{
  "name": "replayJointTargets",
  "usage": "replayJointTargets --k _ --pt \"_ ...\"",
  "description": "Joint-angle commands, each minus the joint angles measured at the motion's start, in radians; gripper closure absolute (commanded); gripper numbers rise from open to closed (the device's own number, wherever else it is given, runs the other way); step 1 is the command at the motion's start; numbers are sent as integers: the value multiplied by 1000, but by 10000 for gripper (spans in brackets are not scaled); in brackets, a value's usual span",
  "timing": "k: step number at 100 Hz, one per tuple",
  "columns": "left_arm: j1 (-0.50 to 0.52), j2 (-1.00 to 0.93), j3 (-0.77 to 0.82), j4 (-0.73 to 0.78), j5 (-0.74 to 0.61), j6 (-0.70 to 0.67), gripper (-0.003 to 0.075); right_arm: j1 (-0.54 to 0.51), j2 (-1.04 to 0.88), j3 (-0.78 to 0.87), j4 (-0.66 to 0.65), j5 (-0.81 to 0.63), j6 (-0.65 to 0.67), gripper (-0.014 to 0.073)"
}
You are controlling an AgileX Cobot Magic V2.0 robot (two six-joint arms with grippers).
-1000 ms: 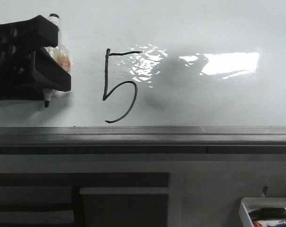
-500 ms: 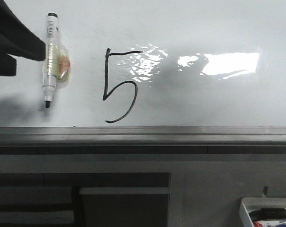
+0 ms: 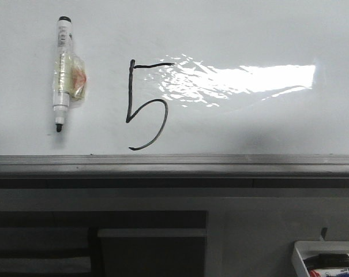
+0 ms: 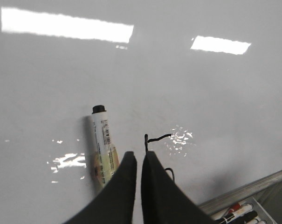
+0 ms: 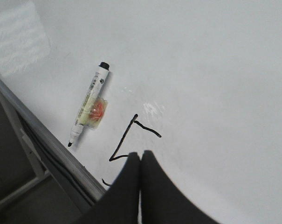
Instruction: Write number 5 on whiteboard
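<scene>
filling most of the front view, the whiteboard (image 3: pixel 232 34) carries a glare patch and a grey rail (image 3: pixel 174 164) along its near edge. the 5 (image 3: pixel 145 107) sits left of centre, a marker (image 3: pixel 63 72) lying further left. the right (image 5: pixel 140 161) gripper has fingers pressed together, the left has them slightly apart, both holding nothing.

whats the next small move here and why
Probably none but parking both arms: the number 5 stands complete on the whiteboard, and the marker lies on the board beside it, uncapped and free of both grippers. The left gripper looks slightly open and the right gripper shut, both empty. Capping the marker could follow.
</scene>
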Motion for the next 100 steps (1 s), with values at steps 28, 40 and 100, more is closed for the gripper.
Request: replayJointTargets --k 28,40,100 --pt "1 -261 196 150 -190 -4 741 -7 -529 484 -1 -365 -12 656" --pt "1 -288 219 161 -189 -4 741 -7 -653 561 -1 -357 -12 656" --pt "1 -288 219 161 -199 -4 741 -7 -732 595 -1 -365 -12 656"
